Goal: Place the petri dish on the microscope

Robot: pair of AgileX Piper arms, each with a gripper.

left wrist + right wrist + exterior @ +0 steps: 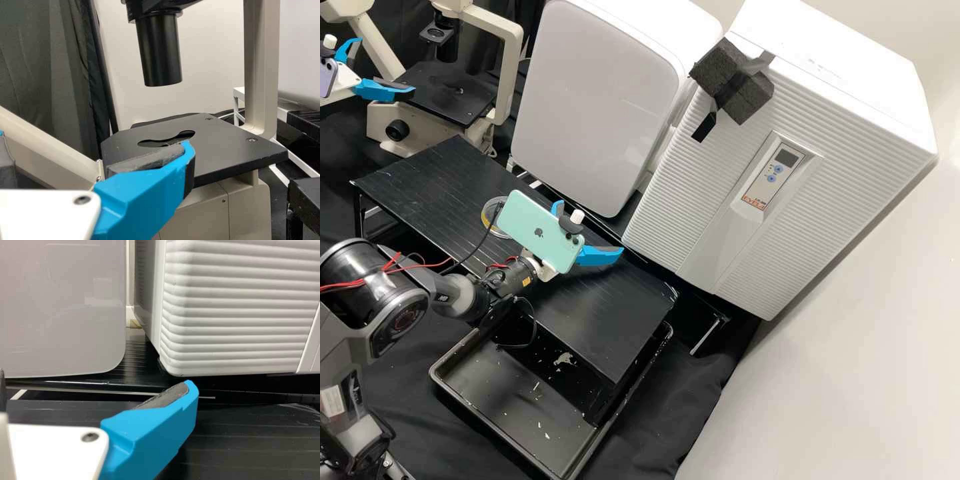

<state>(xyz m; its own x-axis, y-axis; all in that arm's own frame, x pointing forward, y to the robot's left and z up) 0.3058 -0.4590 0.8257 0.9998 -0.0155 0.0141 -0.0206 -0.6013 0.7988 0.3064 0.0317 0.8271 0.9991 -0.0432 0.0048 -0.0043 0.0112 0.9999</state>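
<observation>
A large white ribbed unit (pixel 673 213) stands beyond the far long edge of the black table (pixel 613 320), and the microscope (pixel 511 73) stands past one short edge. My right arm (pixel 397 293) comes in from the high view's left side and reaches over the table's near long edge, its right gripper (pixel 589 228) above the tabletop. That gripper is spread and holds nothing. My left gripper (pixel 387 65) hangs beside the microscope's black stage (pixel 453 110), also parted and unloaded; in the left wrist view one blue finger (pixel 145 192) overlaps the stage's edge, and I can't tell if they touch. The petri dish (pixel 489 221) lies on the table between its long edges, round and clear with a yellowish tint. The green phone (pixel 537 230) on my right wrist covers part of it, a cable crosses it, and its contents are hard to make out.
</observation>
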